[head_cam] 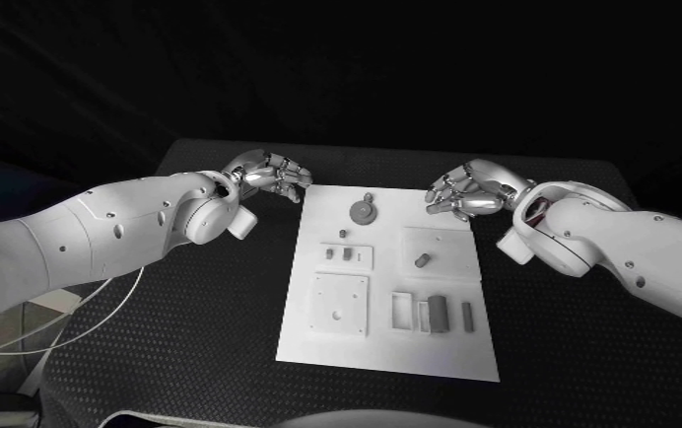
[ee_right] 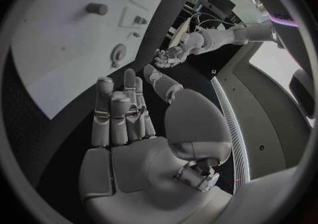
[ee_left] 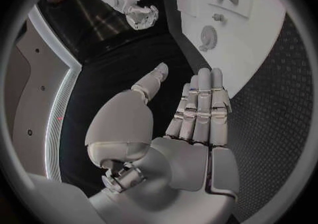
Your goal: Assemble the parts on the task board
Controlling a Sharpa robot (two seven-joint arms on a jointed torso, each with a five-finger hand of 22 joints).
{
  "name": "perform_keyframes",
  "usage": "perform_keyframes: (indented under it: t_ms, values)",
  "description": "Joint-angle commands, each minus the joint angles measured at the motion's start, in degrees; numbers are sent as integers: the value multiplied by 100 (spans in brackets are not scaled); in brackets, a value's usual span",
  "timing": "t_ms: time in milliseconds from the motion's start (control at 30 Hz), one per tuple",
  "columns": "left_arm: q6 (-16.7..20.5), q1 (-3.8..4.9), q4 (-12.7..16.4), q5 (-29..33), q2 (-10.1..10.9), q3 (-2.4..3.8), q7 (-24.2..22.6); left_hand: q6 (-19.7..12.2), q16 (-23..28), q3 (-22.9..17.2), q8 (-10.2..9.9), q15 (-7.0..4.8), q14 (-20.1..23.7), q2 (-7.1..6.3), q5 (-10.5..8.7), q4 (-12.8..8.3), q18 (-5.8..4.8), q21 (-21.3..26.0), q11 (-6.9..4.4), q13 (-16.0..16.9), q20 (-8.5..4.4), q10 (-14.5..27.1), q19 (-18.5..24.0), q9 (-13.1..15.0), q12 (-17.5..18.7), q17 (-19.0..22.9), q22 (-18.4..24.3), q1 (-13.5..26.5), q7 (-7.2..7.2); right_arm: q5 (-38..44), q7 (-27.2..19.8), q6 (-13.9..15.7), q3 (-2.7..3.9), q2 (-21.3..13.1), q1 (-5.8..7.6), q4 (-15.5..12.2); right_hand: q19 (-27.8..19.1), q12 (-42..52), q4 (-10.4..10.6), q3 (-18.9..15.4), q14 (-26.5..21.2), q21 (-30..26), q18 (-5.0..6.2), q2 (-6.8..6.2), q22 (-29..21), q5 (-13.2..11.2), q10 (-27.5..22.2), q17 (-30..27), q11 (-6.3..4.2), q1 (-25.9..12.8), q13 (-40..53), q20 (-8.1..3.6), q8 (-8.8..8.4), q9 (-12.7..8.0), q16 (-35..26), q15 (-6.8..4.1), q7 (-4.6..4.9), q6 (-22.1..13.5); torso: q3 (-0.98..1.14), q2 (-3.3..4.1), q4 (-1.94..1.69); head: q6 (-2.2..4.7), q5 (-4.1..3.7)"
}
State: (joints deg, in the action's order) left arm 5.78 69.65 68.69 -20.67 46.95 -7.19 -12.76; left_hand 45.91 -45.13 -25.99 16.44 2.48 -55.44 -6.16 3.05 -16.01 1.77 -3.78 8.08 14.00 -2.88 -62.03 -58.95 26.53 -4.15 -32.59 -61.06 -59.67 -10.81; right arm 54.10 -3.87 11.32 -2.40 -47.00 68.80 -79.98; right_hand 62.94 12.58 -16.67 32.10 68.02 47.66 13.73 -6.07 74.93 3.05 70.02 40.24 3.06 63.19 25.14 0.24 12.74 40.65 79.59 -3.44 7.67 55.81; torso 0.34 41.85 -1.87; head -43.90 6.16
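Table (head_cam: 213, 349): black, task board (head_cam: 320, 349) central.
Left hand (head_cam: 267, 176): fingers apart, holding nothing.
Right hand (head_cam: 466, 191): likewise.
Progress: unstarted, it seems; gear (head_cam: 366, 211) and parts (head_cam: 437, 312) lie untouched.

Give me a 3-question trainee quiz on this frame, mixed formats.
1. True or false: the left hand holds a part.
2. Which part lies nearest the task board's far edge? A) the round gear B) the upright peg C) the dark block
3. Fill in: both hands sit at the board's ___ corners, fingers holding nothing.

Key: 1 false, it is empty, as is the right hand. 2 A. 3 far.
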Motion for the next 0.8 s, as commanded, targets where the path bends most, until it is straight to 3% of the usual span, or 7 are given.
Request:
perform_keyframes:
  t_ms: [33, 167, 367, 500, 567, 700, 800]
  values:
    - [61, 5, -2, 95, 0, 3, -100, 19, 51, -4, 35, 13, 33, -2, -19, -12, -70, 18, 38, -6, -4, -10, 59, -9, 0, 22, 31, 67, -33, 862, -243, 257, 0, -113, -1, 168, -15, -24, -13, -28, -22, -36, 127, -18, 77, -17, -41, -5, -11, 111, 2, -5, -24, -15, -12, 2, 43, -78, 38, -58, 31, 16, -39]
    - [62, 4, -38, 110, -19, 3, -107, 21, 76, -6, 38, 17, 33, -4, -19, -12, -74, 15, 40, -6, -1, -12, 73, -9, -1, 32, 49, 71, -34, 844, -248, 309, 0, -259, -2, 223, -11, -22, -6, -53, -17, -33, 127, -84, 83, -18, -32, -2, -11, 148, 5, 1, -29, -30, -6, 2, 44, -67, 59, -75, 52, 45, -47]
    - [113, 3, -133, 194, -72, 3, -154, 10, 323, -19, 47, 84, 161, -10, -19, -13, -122, 30, 56, -8, 57, -7, 289, -13, 0, 129, 194, 107, -33, 762, -212, 359, -3, -304, -2, 406, 10, -26, 93, -175, -13, -35, 127, -222, 78, -17, -33, -3, -1, -128, 7, 33, -44, -55, -6, 13, 56, -64, 85, -88, 86, 69, -78]
    - [129, 3, -136, 242, -68, 3, -167, 1, 595, -39, 55, 190, 324, -10, -19, -17, -163, 33, 58, -7, 146, -11, 563, -14, -3, 229, 353, 130, -36, 687, -205, 399, -4, -323, -3, 519, 5, -36, 87, -219, -20, -44, 127, -246, 74, -18, -47, -4, 1, -197, 4, 33, -58, -68, -11, 15, 62, -80, 90, -90, 91, 70, -112]
    - [134, 3, -133, 250, -64, 3, -178, -6, 802, -55, 62, 273, 416, -12, -20, -17, -169, 25, 61, -8, 224, -8, 744, -13, -1, 298, 481, 143, -39, 458, -217, 472, -4, -314, -3, 643, 5, -38, 86, -223, -22, -47, 127, -237, 73, -17, -50, -5, 2, -207, 4, 32, -60, -71, -13, 16, 63, -81, 84, -85, 81, 105, -138]
    - [135, 4, -126, 316, -51, 4, -196, -15, 1151, -74, 79, 395, 574, -11, -19, -22, -157, 26, 61, -9, 343, -10, 965, -9, -2, 393, 680, 145, -31, -478, -317, 748, -5, -285, -3, 912, -71, -43, 43, -206, -105, -110, 127, -176, 56, -16, -53, -31, 6, -192, 6, 46, -67, -87, -81, 19, 63, -78, 85, -89, 73, 135, -177]
    - [173, 4, -143, 371, -52, 5, -228, -30, 1427, -76, 86, 493, 791, -4, -17, -23, -106, 20, 64, -17, 437, 14, 1065, -9, 9, 457, 804, 137, -23, -1260, -515, 938, -5, -244, -3, 1154, -325, -64, 18, -167, -341, -332, 106, -126, -21, -15, -84, -162, 24, -156, 2, 150, -87, -115, -378, 42, 71, -95, 76, -84, 70, 158, -198]
